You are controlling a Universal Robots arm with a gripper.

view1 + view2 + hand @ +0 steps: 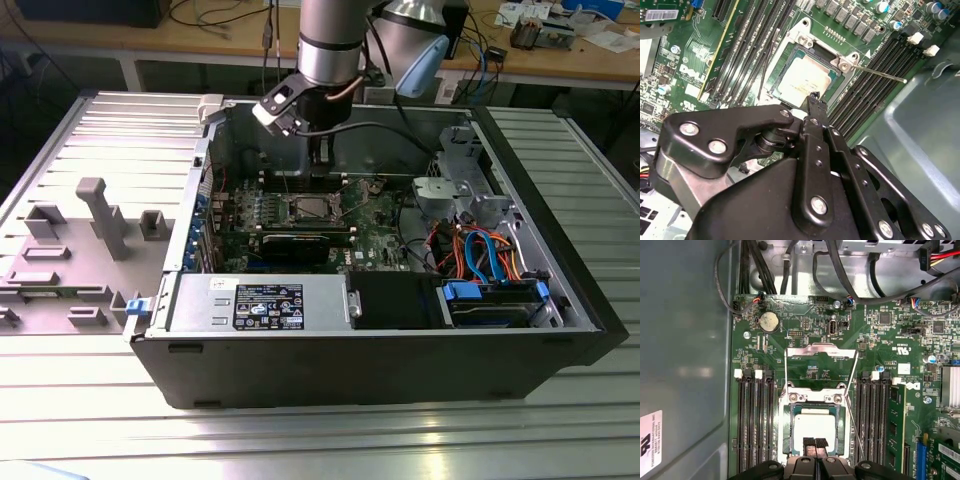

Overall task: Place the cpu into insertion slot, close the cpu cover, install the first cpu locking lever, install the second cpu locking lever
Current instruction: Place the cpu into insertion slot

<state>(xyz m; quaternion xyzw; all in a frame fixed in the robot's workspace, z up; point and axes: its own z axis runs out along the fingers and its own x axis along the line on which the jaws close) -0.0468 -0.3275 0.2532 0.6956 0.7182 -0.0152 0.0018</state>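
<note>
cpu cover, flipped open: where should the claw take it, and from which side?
Probably the free edge of the cpu cover, the bar farthest from its hinge, with the claw coming down from above. The thin frame looks raised off the board, so that edge seems exposed on both faces.

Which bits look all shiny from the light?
In the exterior view, light streaks glare off the metal table. In the first wrist view, the cpu shines pale and the case wall carries a soft bright patch. In the second wrist view, screws on the gripper glint.
</note>
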